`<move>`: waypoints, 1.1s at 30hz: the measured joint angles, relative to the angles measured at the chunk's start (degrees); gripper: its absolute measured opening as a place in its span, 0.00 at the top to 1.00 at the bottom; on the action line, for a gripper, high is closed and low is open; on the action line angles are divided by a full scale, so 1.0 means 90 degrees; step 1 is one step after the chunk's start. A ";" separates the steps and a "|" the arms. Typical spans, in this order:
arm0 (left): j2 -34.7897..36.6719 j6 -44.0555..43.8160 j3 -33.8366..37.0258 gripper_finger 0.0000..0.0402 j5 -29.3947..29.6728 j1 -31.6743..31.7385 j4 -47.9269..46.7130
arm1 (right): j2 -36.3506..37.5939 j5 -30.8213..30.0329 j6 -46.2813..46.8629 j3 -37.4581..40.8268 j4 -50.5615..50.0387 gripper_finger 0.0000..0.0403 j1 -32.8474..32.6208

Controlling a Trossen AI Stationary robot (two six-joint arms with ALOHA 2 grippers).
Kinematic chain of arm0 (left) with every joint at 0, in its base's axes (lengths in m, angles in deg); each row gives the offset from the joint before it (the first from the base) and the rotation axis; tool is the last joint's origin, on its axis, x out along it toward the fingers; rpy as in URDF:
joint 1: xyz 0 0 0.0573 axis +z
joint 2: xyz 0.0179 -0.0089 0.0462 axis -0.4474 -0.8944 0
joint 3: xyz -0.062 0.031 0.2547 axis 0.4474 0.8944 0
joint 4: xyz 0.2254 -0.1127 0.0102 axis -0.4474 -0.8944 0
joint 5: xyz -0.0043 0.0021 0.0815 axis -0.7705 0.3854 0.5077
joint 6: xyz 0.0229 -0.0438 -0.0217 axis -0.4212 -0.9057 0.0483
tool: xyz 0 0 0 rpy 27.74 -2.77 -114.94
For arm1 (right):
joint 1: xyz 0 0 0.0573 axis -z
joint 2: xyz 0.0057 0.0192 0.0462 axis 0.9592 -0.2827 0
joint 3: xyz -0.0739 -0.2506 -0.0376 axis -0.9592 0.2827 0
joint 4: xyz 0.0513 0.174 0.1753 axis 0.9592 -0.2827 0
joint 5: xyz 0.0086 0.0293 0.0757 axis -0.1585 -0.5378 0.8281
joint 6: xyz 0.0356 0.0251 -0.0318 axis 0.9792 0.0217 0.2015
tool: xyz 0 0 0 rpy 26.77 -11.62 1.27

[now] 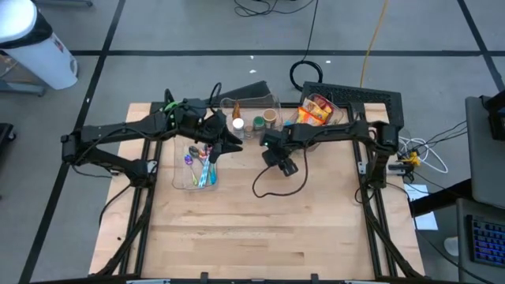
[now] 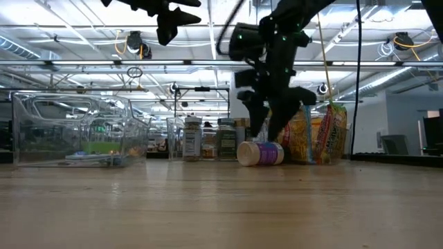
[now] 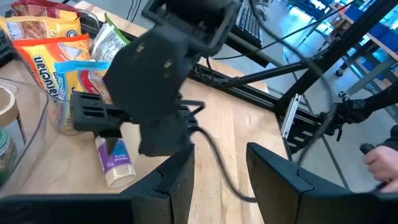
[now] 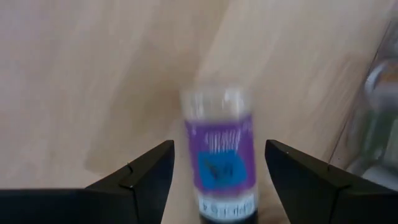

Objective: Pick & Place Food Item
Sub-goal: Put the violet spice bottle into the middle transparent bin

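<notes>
Right gripper (image 4: 214,177) spread, straddling toppled bottle (image 4: 219,155) at table's twelve o'clock; off-centre closing may roll it. Left gripper (image 3: 221,168) parted, empty.

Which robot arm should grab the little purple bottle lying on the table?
Probably the right. The right gripper hangs open straddling the purple bottle, while the left gripper sits higher, off to the side.

Bottle (image 2: 261,153) on its side on table (image 1: 260,237), before snack bags (image 2: 315,135). Jars (image 2: 208,138) to its left; clear bin (image 2: 76,131) farther left.
</notes>
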 joint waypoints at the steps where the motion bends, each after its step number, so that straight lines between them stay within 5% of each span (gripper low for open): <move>1: 0.0002 0.0000 0.0000 0.62 -0.0002 0.0000 0.0002 | -0.0010 -0.0081 -0.0008 0.0069 -0.0046 0.39 0.0043; 26: 0.0002 -0.0070 0.0000 0.62 -0.0013 0.0000 0.0026 | 0.0024 -0.0750 0.0052 0.1186 0.0838 0.39 0.0225; 33: 0.0002 -0.0073 0.0000 0.62 -0.0012 0.0000 0.0026 | 0.0019 -0.0507 0.0184 0.1191 0.1022 0.48 0.0197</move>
